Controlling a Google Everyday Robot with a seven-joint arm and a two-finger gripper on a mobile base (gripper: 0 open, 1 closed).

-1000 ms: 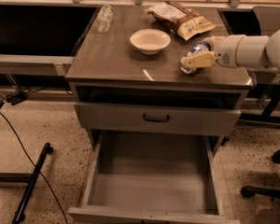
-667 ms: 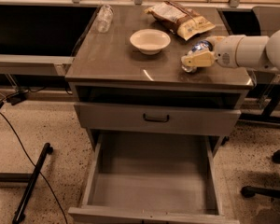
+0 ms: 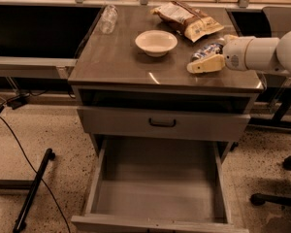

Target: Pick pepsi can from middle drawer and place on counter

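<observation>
I'm watching the gripper (image 3: 206, 58) from here: it's hovering over the right front part of the glossy grey-brown rectangular counter (image 3: 121, 57), with the white arm reaching in from the right. Its two cream fingers (image 3: 205, 65) are wide open around the small blue pepsi can (image 3: 207, 49), which is lying tilted between them. I can't tell whether the can's underside is touching the top. Down below, the wide grey middle drawer (image 3: 155, 188) is standing pulled fully out, showing me its bare flat floor. Above it, the grey drawer front with the dark curved handle (image 3: 162, 123) is sitting flush. Left of the can, a round white bowl (image 3: 155, 42) is resting mid-counter. A crinkled brown-and-cream snack bag (image 3: 186, 19) is lying behind it, and a clear plastic bottle (image 3: 108, 18) is lying at the back left corner.
</observation>
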